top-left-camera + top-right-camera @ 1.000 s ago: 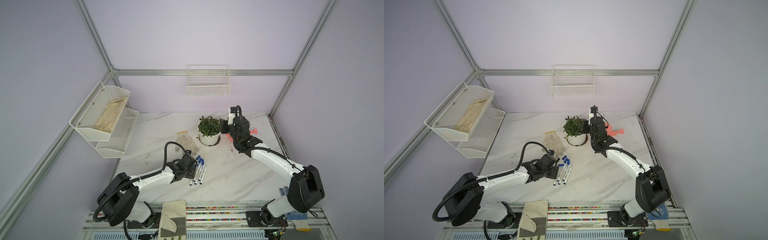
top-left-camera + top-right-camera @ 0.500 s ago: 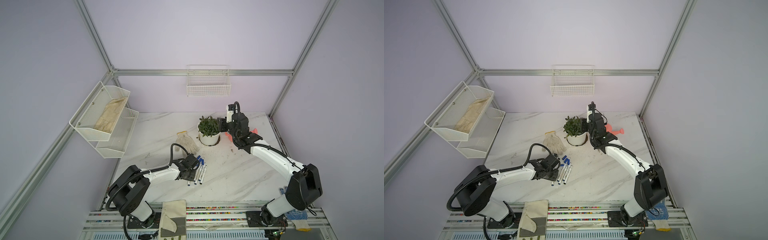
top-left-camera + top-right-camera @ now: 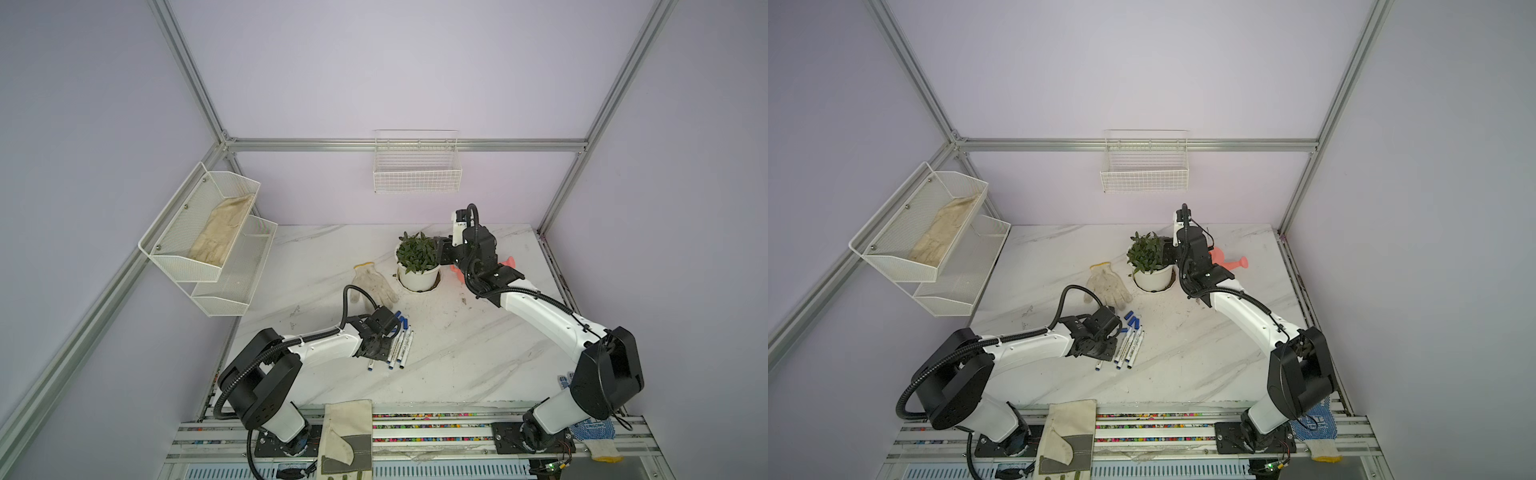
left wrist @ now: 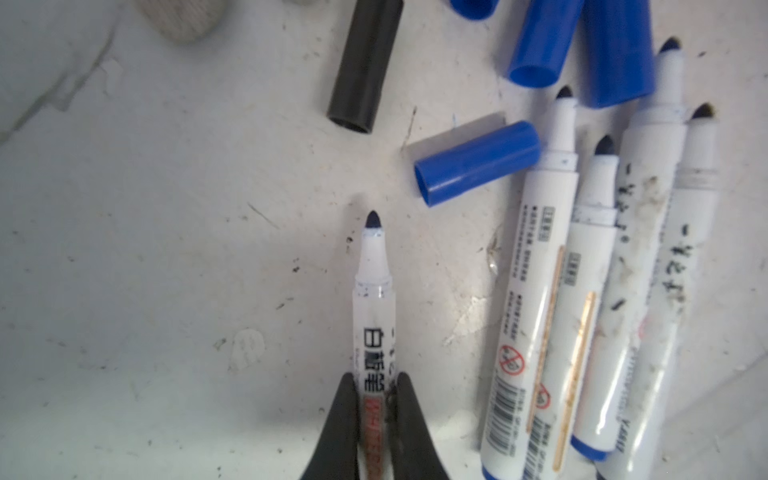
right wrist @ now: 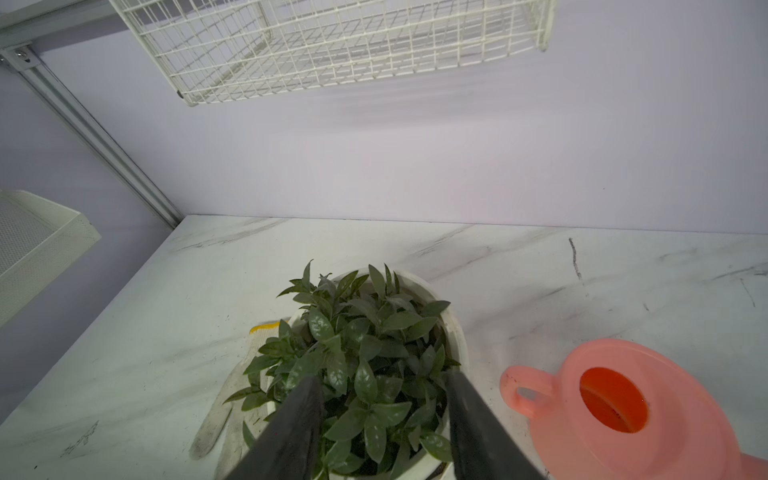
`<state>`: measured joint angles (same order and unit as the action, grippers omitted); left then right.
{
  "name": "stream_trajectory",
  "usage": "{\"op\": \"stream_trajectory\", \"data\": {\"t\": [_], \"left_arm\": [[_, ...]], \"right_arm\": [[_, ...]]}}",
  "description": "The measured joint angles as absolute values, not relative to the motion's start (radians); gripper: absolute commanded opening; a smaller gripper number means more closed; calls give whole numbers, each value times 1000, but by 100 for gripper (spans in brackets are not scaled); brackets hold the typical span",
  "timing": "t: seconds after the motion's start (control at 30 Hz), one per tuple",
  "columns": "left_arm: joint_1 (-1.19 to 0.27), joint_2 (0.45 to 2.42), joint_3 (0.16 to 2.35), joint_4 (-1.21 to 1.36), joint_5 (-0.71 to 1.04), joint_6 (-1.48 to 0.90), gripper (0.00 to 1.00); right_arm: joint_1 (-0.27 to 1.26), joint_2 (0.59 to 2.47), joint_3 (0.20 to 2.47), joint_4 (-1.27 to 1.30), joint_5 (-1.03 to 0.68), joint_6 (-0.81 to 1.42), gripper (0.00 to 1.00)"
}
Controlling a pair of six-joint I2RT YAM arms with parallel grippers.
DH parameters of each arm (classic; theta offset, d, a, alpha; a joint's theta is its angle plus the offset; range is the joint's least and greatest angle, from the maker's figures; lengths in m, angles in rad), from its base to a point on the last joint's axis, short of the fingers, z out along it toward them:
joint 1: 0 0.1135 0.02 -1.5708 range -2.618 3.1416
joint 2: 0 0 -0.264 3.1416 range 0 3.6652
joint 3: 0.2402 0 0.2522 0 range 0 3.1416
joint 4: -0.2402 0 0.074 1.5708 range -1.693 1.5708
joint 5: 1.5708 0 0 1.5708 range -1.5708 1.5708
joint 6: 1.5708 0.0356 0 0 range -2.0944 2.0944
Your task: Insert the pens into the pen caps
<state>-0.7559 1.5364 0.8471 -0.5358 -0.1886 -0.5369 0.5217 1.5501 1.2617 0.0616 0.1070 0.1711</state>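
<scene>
In the left wrist view my left gripper [image 4: 374,384] is shut on a white pen [image 4: 373,299] lying on the table, its dark tip bare and pointing away from the jaws. Several other uncapped pens [image 4: 540,299] lie side by side beside it. A black pen cap [image 4: 365,62] and a blue pen cap [image 4: 478,162] lie just past the tips, with more blue caps [image 4: 544,37] further on. In both top views the left gripper [image 3: 375,347] sits low by the pens [image 3: 401,347] and caps [image 3: 1133,320]. My right gripper [image 5: 384,390] hangs open above a potted plant, holding nothing.
The potted plant [image 3: 417,259] stands at the back centre, with a pink watering can [image 5: 623,407] beside it and a work glove [image 3: 372,280] on its other side. A wire basket [image 3: 417,174] hangs on the back wall. A two-tier mesh shelf [image 3: 212,237] projects from the left.
My left gripper has dropped to the table and closed on the leftmost pen. The right arm has drifted slightly towards the plant, jaws still apart.
</scene>
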Motion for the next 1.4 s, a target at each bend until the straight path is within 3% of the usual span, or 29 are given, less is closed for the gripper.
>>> {"op": "stream_trajectory", "data": {"t": [0.13,0.27,0.43,0.87,1.4], "left_arm": [[-728,1379,847,-398,-247,-527,0],[-714,1245,818,-57,-316,-479,0],[-714,1281,809,215,-331,-411,0],[-748,1372,809,380,-321,-316,0],[-781,1372,809,512,-388,-260,0]], "right_arm": [[529,1550,1262,61,50,148,51],[573,1550,1273,38,-52,93,56],[630,1550,1309,10,-242,43,59],[628,1552,1332,6,-390,46,54],[628,1582,1332,10,-416,57,36]]}}
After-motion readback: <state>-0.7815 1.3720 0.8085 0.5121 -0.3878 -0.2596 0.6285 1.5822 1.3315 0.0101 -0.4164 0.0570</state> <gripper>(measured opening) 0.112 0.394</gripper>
